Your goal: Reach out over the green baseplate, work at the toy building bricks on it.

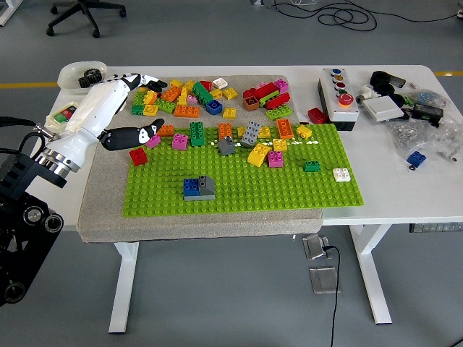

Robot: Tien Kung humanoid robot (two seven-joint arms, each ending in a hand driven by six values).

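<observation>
Your left hand (134, 108) hovers with fingers spread, holding nothing, off the studded green baseplate (239, 191)'s left edge; loose bricks (217, 108) crowd its far edge, leaving the near half mostly open.

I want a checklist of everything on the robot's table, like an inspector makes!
Surface: white table, grey mat under the green baseplate.
Job's things: loose bricks behind the plate; blue-and-grey stack on it.
Clutter: button box, bagged parts, white bowl.
Grippers: left hand open, at the mat's left side; right nothing seen.
Cables: black cords on floor.
Surroundings: office chair.
</observation>
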